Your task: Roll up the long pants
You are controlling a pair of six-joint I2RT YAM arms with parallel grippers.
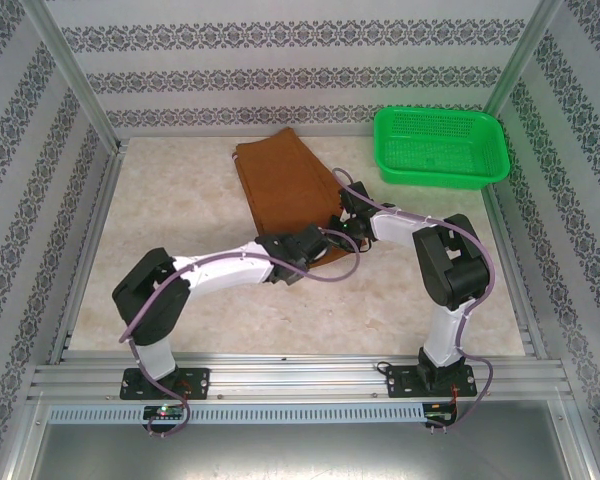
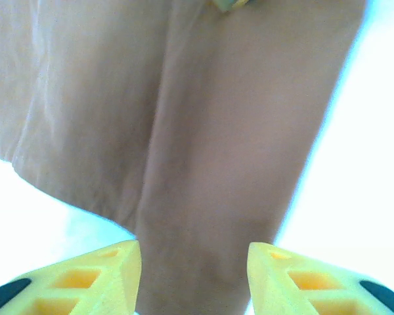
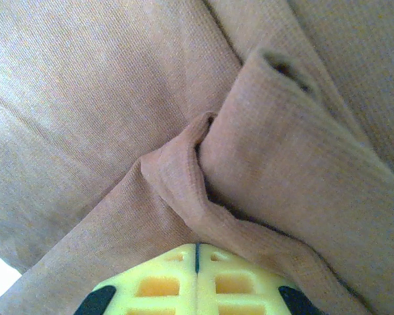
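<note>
We count one pair of long pants (image 1: 280, 185), one green basket (image 1: 440, 182) and two arms, a left arm (image 1: 220, 268) and a right arm (image 1: 455, 265), each ending in two yellow fingers (image 2: 85, 282). In the top view the long pants lie flat as a rust-brown slab on the table (image 1: 180, 230). They run from just short of the back wall at 12 o'clock down to the middle, where both grippers meet over their near end. The left gripper (image 1: 328, 243) reaches in from 8 o'clock and the right gripper (image 1: 344, 212) from 4 o'clock, the two close together. In the left wrist view the left gripper (image 2: 194, 279) has its fingers parted to a middling gap. A long fold of the pants (image 2: 217, 131) runs down into that gap, and we cannot tell whether the fingers touch it. In the right wrist view the right gripper (image 3: 197, 252) has its fingers pressed together, tips against a bunched ridge of the pants (image 3: 118, 98). We cannot tell whether any cloth is caught between them. The basket sits in the 1 o'clock corner, near the pants' right edge but apart from it. Patterned walls (image 1: 280, 70) close the table at 9, 12 and 3 o'clock, and a metal rail (image 1: 300, 375) carrying the arm bases bounds it at 6. Bare table shows at 9 o'clock of the pants, and in a wide band at 6 o'clock between the grippers and the rail.
</note>
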